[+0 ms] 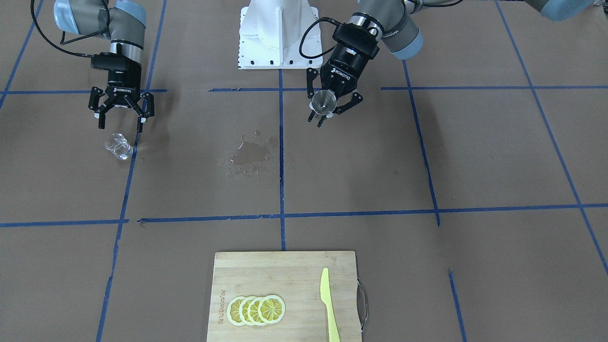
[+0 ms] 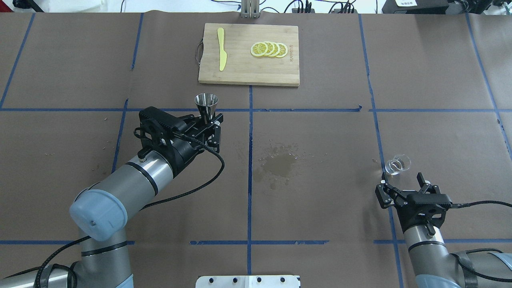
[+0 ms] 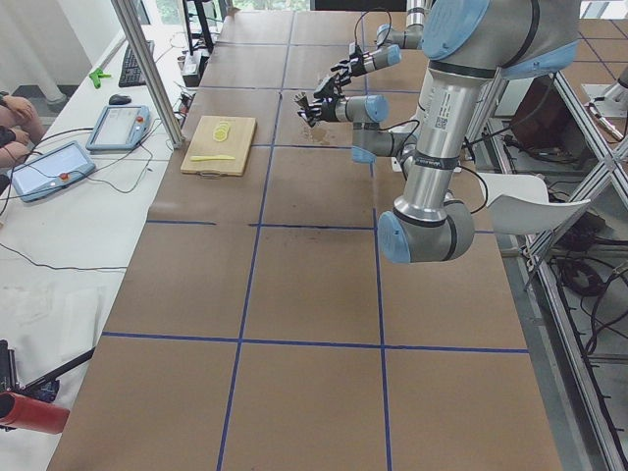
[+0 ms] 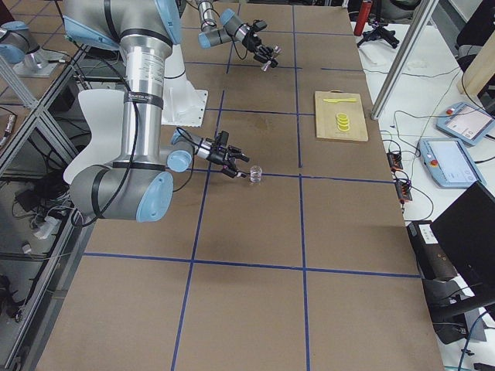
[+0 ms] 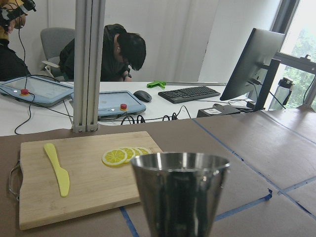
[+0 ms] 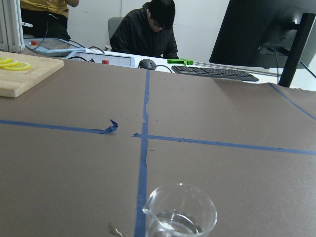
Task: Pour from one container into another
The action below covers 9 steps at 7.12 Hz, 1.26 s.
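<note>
Right claw (image 2: 401, 181) spread, cup (image 2: 398, 164) just ahead — left claw (image 2: 208, 120) clamps jigger (image 2: 206, 103).

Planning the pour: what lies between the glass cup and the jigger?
A wet spill patch and a blue tape line, seen in the overhead view.

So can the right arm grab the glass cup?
Probably yes: its fingers hang open right by the cup, and nothing sits between them.

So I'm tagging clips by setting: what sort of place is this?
Probably a robotics lab: a paper-covered table taped into blue grid squares, an operator seated at a teach pendant beside it, plus a monitor and keyboard on the desk.
</note>
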Tool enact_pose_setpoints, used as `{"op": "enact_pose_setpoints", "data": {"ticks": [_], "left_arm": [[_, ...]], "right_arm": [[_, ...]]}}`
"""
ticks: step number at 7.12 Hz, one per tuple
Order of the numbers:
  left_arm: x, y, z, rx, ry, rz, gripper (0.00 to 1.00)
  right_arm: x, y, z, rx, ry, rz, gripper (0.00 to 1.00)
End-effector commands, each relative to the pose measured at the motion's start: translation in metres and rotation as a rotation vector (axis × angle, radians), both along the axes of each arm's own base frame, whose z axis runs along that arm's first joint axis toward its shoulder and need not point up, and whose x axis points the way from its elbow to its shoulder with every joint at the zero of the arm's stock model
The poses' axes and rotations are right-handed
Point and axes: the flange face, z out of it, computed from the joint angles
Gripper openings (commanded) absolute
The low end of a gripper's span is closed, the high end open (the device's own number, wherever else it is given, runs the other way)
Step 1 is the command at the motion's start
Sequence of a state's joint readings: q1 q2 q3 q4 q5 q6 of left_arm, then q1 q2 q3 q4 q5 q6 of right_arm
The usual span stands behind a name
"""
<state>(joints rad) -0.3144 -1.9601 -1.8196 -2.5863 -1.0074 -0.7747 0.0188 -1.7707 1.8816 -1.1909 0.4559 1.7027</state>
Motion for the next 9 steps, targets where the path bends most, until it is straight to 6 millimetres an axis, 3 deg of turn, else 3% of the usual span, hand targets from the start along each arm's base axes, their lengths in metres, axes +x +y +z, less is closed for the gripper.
{"op": "enact_pose_setpoints", "data": {"ticks": [1,4,6,9], "left_arm": [[-0.001,-0.001,0.004,0.000,-0.008,-0.003,0.00],[-0.002,-0.001,0.007,-0.002,-0.014,-0.004,0.00],[-0.002,-0.001,0.007,-0.002,-0.014,-0.006,0.00],[-0.003,-0.001,0.006,-0.002,-0.012,-0.008,0.00]], "right_arm": [[0.005,-0.014,0.020,0.002,0.040,0.036,0.99],[0.007,-0.025,0.019,0.000,0.035,0.060,0.98],[-0.031,-0.035,0.014,0.001,0.009,0.077,0.98],[-0.025,-0.040,0.016,0.003,-0.005,0.085,0.94]]}}
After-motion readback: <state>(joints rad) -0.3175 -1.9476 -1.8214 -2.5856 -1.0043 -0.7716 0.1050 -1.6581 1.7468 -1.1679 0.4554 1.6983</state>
